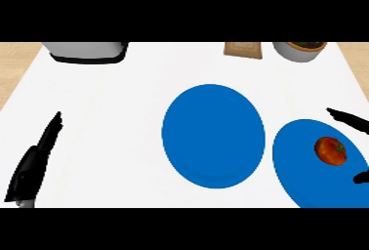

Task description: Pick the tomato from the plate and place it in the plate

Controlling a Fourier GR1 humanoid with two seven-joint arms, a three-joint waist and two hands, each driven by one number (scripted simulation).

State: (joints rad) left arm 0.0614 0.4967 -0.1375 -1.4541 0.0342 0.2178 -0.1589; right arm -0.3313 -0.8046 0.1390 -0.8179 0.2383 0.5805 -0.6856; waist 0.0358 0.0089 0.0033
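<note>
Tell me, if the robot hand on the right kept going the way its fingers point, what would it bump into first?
Probably the tomato. The right robot hand reaches in from the picture's right edge, open around the tomato on the right blue plate. Its height above the plate is hard to judge.

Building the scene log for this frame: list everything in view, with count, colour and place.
plates: 2, blue; one at the counter's centre, one at the right edge, cut off by the view
tomato: 1, red; on the right plate
counter: 1, white; fills most of the view
appliance: 1, grey with a dark base; far left, cut by the top edge
wooden item: 1, brown; far centre-right, mostly cut off
pot: 1, white with dark contents; far right
left hand: 1, black; near left edge, open, fingers straight, resting
right hand: 1, black; right edge, fingers beyond and thumb nearer than the tomato, not touching it
</note>
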